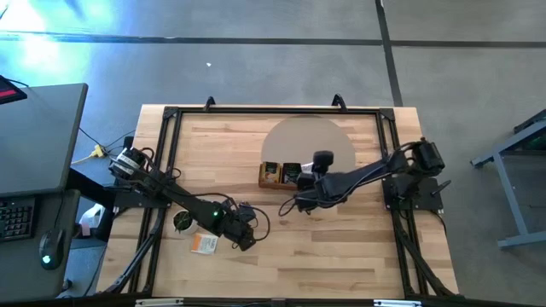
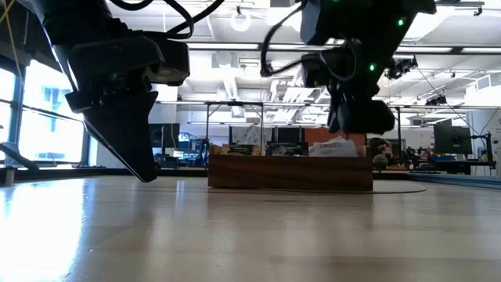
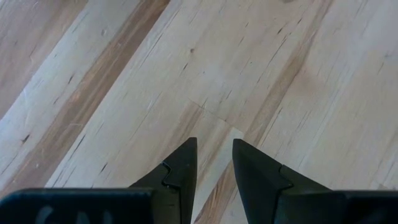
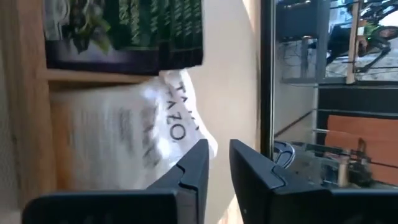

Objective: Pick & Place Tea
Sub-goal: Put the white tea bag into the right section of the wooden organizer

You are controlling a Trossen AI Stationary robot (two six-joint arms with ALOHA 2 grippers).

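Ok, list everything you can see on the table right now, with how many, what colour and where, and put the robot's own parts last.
Long brown wooden tray: one, table centre, holding packets.
Black tea packets: a stack, dark, in a tray compartment.
White tea packet: one, in the next compartment, before the right fingers.
White-and-orange tea packet: one, flat beside the left arm.
Small round green-centred cup: one, near the left arm.
Left gripper: fingers apart, empty, over bare wood.
Right gripper: at the tray.

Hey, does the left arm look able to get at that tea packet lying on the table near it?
Probably yes. The white-and-orange tea packet lies flat on the bare table right beside the left gripper, with nothing on top of it. The gripper's fingers stand slightly apart over bare wood.
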